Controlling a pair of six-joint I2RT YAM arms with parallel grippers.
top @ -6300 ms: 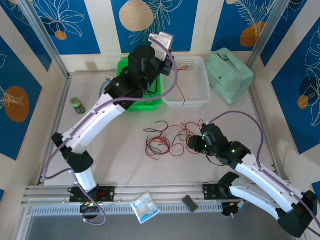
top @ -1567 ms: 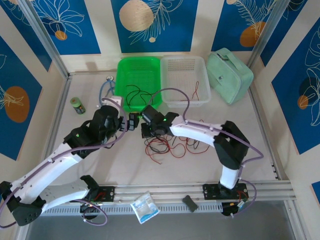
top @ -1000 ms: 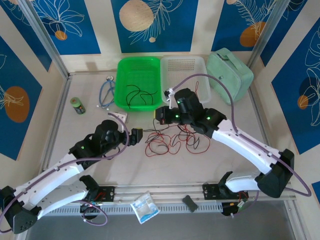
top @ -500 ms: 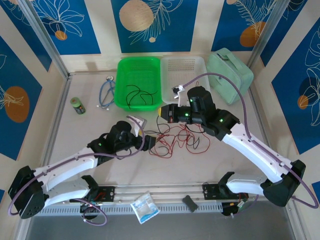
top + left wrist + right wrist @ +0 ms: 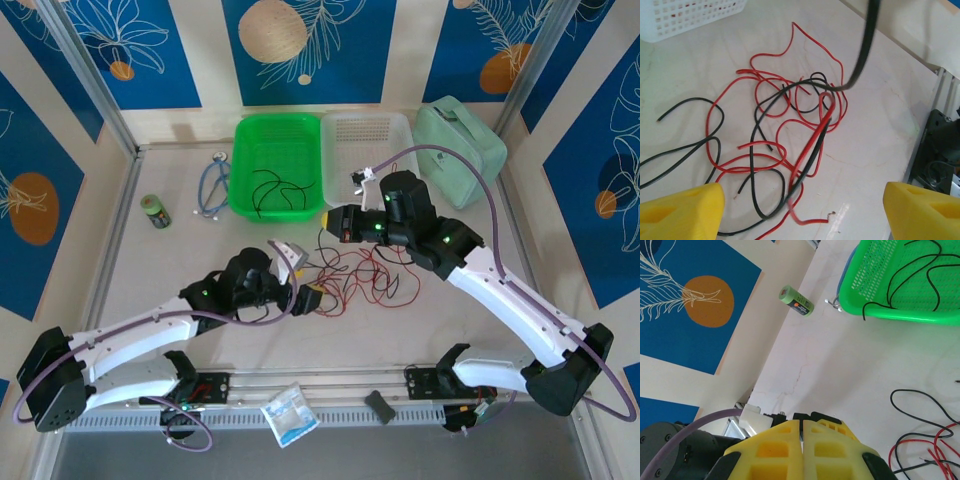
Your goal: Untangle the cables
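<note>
- The cables (image 5: 358,275) lie in a loose red and black tangle on the desk (image 5: 180,260), in front of the green basket (image 5: 245,165) and a little to its right.
- A few more black wires (image 5: 272,187) lie inside the green basket, apart from the tangle; the right wrist view shows them looping over its mesh floor (image 5: 915,270).
- The left fingers (image 5: 312,298) hang over the tangle's near-left edge, well in front of the green basket.
- In the left wrist view the left fingers (image 5: 680,212) are spread wide, one yellow tip at each lower corner, with the cables (image 5: 790,135) on the desk between them and nothing pinched.
- In that same view one black strand (image 5: 865,45) rises off the heap and runs up out of the frame.
- The right fingers (image 5: 330,222) sit just off the green basket's front right corner, above the tangle's far edge.
- The right fingers (image 5: 787,440) are pressed together; I cannot tell if a wire is caught between them.
- A white basket (image 5: 345,200) stands touching the green basket's right side.
- A stethoscope (image 5: 212,185) lies just left of the green basket, and a small green can (image 5: 155,210) stands farther left.
</note>
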